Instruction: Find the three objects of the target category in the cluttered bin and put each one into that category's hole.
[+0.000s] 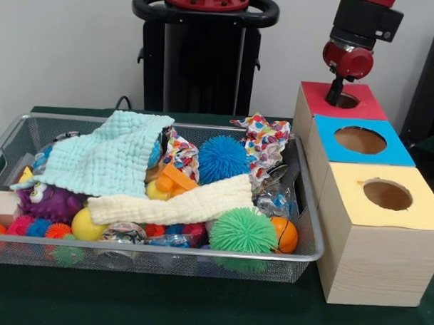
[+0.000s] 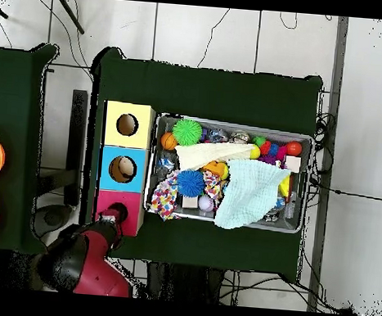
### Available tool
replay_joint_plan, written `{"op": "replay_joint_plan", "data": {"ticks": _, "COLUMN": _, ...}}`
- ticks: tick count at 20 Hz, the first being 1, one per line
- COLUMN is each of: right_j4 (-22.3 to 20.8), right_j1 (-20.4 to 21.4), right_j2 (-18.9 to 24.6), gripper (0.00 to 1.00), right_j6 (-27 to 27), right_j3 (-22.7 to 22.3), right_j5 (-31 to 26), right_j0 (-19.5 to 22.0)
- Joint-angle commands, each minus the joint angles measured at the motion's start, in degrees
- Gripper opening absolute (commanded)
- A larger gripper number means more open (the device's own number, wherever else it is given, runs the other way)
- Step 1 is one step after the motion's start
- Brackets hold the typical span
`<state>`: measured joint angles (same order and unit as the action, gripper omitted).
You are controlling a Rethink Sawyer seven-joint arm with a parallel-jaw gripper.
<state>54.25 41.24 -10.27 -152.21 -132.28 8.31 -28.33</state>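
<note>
Nearest the front camera stood the yellow-topped box (image 1: pixel 380 236) of pale wood, beside the wire-mesh bin (image 1: pixel 149 256) heaped with spiky puff balls (image 1: pixel 242 231) and waffle-textured cloths (image 1: pixel 106 159). Farthest back, the gripper (image 1: pixel 336 99) dipped into the red-topped box's round hole (image 1: pixel 345 101); whether its jaws were apart could not be told.

Overhead, the arm (image 2: pixel 84 259) covered part of the red box (image 2: pixel 118 212). Bare green table (image 2: pixel 208 88) bordered the bin on three sides.
</note>
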Motion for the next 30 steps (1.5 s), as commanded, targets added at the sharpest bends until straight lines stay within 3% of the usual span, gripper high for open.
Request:
{"op": "replay_joint_plan", "data": {"ticks": 1, "right_j4": 1.9, "right_j1": -0.8, "right_j2": -10.8, "gripper": 0.0, "right_j6": -8.9, "right_j3": 5.7, "right_j5": -16.4, "right_j0": -7.2}}
{"op": "replay_joint_plan", "data": {"ticks": 4, "right_j4": -2.8, "right_j1": -1.7, "right_j2": -19.4, "gripper": 0.0, "right_j6": -13.6, "right_j3": 10.8, "right_j5": -26.4, "right_j0": -12.0}}
{"op": "replay_joint_plan", "data": {"ticks": 6, "right_j4": -5.2, "right_j1": -1.5, "right_j2": -22.6, "gripper": 0.0, "right_j6": -16.4, "right_j3": 13.2, "right_j5": -31.3, "right_j0": -13.7}}
{"op": "replay_joint_plan", "data": {"ticks": 11, "right_j4": -8.0, "right_j1": -0.7, "right_j2": -26.3, "gripper": 0.0, "right_j6": -19.7, "right_j3": 16.9, "right_j5": -38.5, "right_j0": -15.3}}
{"op": "replay_joint_plan", "data": {"ticks": 15, "right_j4": -9.1, "right_j1": 0.2, "right_j2": -28.0, "gripper": 0.0, "right_j6": -18.6, "right_j3": 18.5, "right_j5": -42.2, "right_j0": -14.9}}
{"op": "replay_joint_plan", "data": {"ticks": 20, "right_j4": -12.1, "right_j1": 1.6, "right_j2": -30.2, "gripper": 0.0, "right_j6": -12.2, "right_j3": 21.5, "right_j5": -46.3, "right_j0": -11.0}}
{"op": "replay_joint_plan", "data": {"ticks": 25, "right_j4": -17.3, "right_j1": 1.8, "right_j2": -31.4, "gripper": 0.0, "right_j6": -5.8, "right_j3": 28.9, "right_j5": -52.0, "right_j0": -4.7}}
{"op": "replay_joint_plan", "data": {"ticks": 30, "right_j4": -22.1, "right_j1": 3.0, "right_j2": -29.4, "gripper": 0.0, "right_j6": -0.2, "right_j3": 34.1, "right_j5": -55.6, "right_j0": 2.1}}
